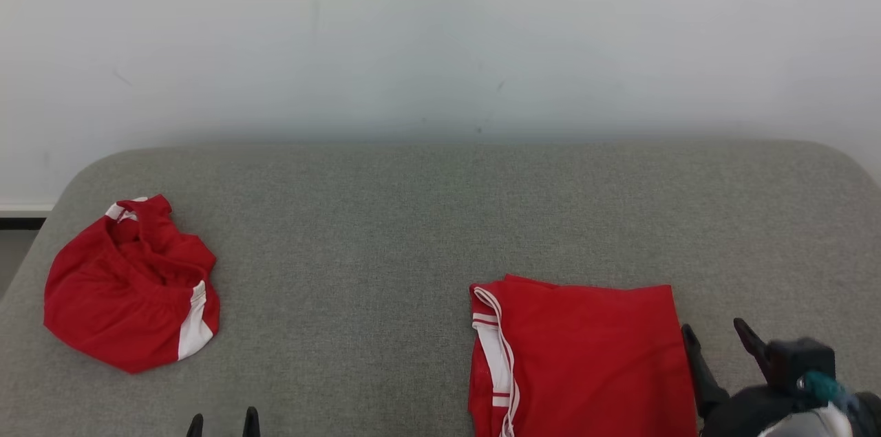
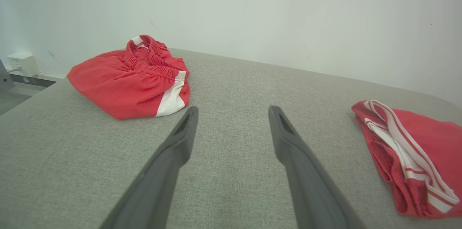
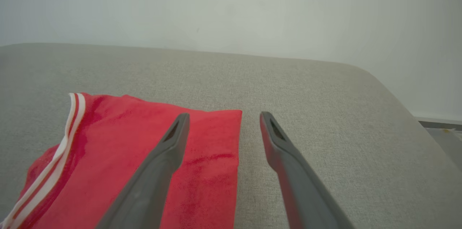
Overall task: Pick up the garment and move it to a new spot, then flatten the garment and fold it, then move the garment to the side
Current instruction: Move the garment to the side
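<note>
Item one: the folded red garment with white striped trim [image 1: 585,354] [image 2: 433,142] [image 3: 209,157] lies flat at five o'clock. Its striped edge faces nine o'clock, and the view's bottom edge cuts off its near end.

Our right gripper [image 1: 714,328] [image 3: 224,115] sits just beside its straight three o'clock edge, fingers spread wide and holding nothing.

Item two: a crumpled red garment with a white side panel [image 1: 117,299] [image 2: 122,88] lies at eight o'clock, near the rounded left corner.

Our left gripper [image 1: 224,416] [image 2: 234,108] is at seven o'clock, likewise spread wide and empty.

Item three: the grey woven padded surface [image 1: 413,217] lies bare between the two garments and on to twelve o'clock, where we meet the white wall [image 1: 440,31].
</note>
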{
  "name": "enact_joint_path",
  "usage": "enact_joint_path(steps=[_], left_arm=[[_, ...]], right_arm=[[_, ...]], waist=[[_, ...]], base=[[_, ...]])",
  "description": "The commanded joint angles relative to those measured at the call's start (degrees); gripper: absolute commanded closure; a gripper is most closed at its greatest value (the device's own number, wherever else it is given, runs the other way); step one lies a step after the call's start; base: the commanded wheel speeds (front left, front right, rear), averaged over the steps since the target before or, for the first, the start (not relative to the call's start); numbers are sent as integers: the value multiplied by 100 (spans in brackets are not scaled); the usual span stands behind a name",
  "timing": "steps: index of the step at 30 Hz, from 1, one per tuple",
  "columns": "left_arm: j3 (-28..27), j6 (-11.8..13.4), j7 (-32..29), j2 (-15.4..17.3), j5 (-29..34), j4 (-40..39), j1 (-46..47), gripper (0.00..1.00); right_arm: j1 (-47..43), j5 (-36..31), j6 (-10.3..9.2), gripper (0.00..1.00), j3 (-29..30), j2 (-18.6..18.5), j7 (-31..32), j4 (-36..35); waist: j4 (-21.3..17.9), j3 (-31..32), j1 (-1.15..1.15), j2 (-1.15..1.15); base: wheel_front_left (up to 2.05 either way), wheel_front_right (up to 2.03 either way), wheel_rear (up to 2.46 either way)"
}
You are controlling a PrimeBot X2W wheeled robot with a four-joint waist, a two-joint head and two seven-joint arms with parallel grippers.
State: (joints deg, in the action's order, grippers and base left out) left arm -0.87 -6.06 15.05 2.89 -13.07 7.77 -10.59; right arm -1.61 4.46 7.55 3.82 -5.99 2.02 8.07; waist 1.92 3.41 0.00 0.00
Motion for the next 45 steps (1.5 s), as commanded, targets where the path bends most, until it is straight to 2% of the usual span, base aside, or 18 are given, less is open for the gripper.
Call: enact_joint_path(steps=[1, 4, 8, 14, 23, 26, 29, 30, 31, 32, 39, 40, 45], left_arm=[[20, -16, 16, -5, -19, -15, -36, 0], [126, -22, 16, -5, 14, -53, 82, 0], [260, 14, 16, -3, -32, -130, 171, 0], [426, -12, 16, -2, -4, -85, 391, 0], [504, -35, 16, -3, -36, -147, 719, 0], [509, -35, 16, -4, -49, -155, 779, 0], [500, -17, 16, -3, -58, -165, 830, 0], [497, -5, 16, -3, -63, -173, 843, 0], [495, 7, 16, -3, -65, -186, 847, 0], [504, 12, 16, -4, -64, -196, 857, 0], [438, 40, 16, -2, -52, -480, 992, 0], [438, 40, 16, -2, -52, -480, 992, 0], [293, -31, 16, -4, 198, -779, 1196, 0]], right_arm=[[131, 49, -14, 0, -104, -184, 348, -63], [380, 372, -14, 0, -203, -392, 1545, -117], [608, 658, -14, 0, -128, -682, 2792, -190], [957, 684, -14, 0, 32, -783, 3418, -125], [1023, 738, -14, 0, 444, -404, 4153, 265], [919, 869, -1, 0, 403, -266, 4460, 409], [857, 878, 1, 0, 229, -300, 4742, 498], [862, 869, 1, 9, 182, -349, 4802, 500], [900, 832, 0, 77, 116, -430, 4804, 467], [954, 799, 0, 100, 65, -529, 4792, 426], [1762, 712, -16, 100, -798, -1504, 4554, 70], [1762, 712, -16, 100, -798, -1504, 4554, 70], [2714, 870, -16, 100, -1661, -2090, 4349, 80]], waist=[[-14, -67, 0, 0], [64, -195, 0, 0], [215, -423, 0, 0], [453, -907, 0, 0], [802, -1383, 0, 0], [850, -1469, 0, 0], [851, -1514, 0, 0], [838, -1523, 0, 0], [810, -1528, 0, 0], [786, -1533, 0, 0], [312, -1764, 0, 0], [312, -1764, 0, 0], [-352, -2308, 0, 0]], base=[[0, 0, 0], [0, 0, 0], [0, 0, 0], [0, 0, 0], [0, 0, 0], [0, 0, 0], [0, 0, 0], [0, 0, 0], [0, 0, 0], [0, 0, 0], [0, 0, 0], [0, 0, 0], [0, 0, 0]])
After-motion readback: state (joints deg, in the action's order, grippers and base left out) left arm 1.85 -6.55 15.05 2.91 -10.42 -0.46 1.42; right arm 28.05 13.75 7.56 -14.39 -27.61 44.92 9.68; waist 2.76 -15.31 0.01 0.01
